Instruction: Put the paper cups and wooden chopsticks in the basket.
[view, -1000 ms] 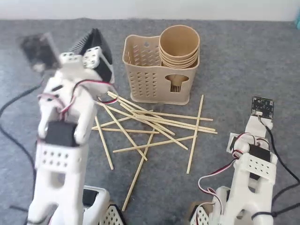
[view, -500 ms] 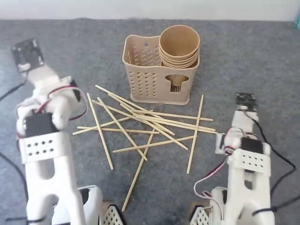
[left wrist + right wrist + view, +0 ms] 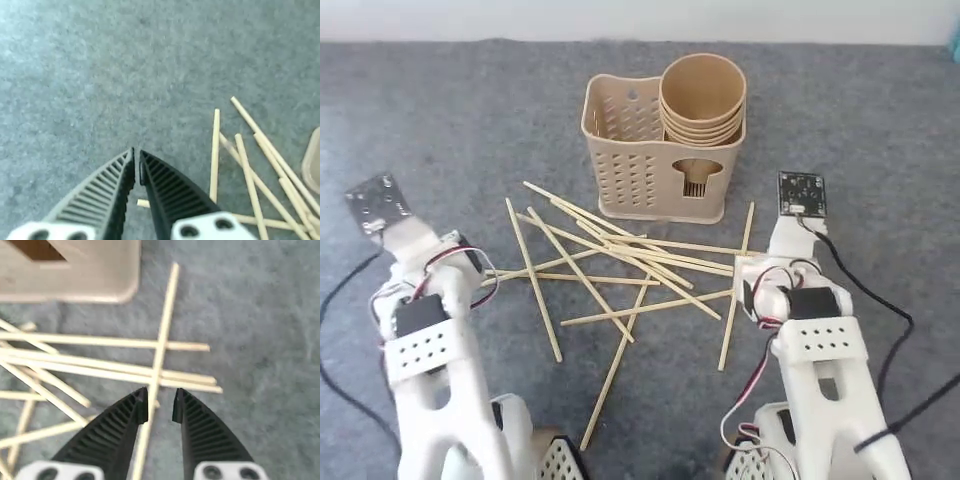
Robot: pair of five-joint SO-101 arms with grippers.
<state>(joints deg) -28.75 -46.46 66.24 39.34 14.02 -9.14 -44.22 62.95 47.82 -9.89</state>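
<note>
**High view: cups nested in the basket, chopsticks loose on the table**

The basket point(image 3: 638, 165) stood near the middle of the far edge of the table point(image 3: 880, 120). A stack of paper cups point(image 3: 703, 92) sat in one of its compartments. Only the rims and top bands cleared the wall, so the number of cups was hard to count. A cut-out in the front wall showed a little more of the stack. The wooden chopsticks point(image 3: 620, 262) lay criss-crossed on the table's middle, just in front of the basket, overlapping too much to tell them all apart.

The left arm point(image 3: 420, 330) stood at the table's near left corner and the right arm point(image 3: 810, 325) towards the near right.

In the left wrist view, the left gripper point(image 3: 136, 152) hung over bare grey cloth. Its fingers were closed almost tip to tip and had nothing between them. A few chopstick ends lay beside it, and a pale shape was cut off at the frame edge.

In the right wrist view, the right gripper point(image 3: 160, 401) had its fingers parted on either side of one chopstick point(image 3: 165, 325). Whether they touched it could not be told. The basket's upper part was cropped by the frame.
</note>
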